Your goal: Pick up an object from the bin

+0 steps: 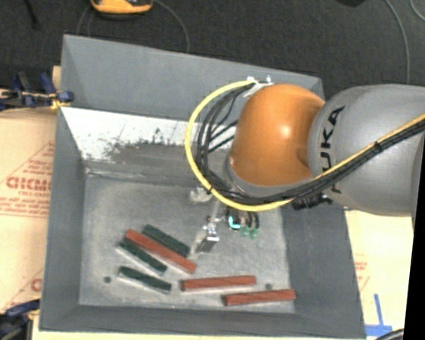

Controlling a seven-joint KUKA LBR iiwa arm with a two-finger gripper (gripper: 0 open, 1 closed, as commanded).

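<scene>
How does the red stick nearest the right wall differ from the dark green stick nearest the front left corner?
The red stick is reddish brown, the green stick nearly black-green. The red stick looks longer than the green stick. The red stick's right end tilts toward the back wall, the green stick's toward the front. Both are slim bars lying flat.

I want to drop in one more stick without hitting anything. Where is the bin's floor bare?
The bin has bare floor at its back left, from the back wall down to the green sticks. A second bare patch lies right of the gripper, behind the two red sticks at the front right. The front middle is crowded with sticks lying close together.
</scene>
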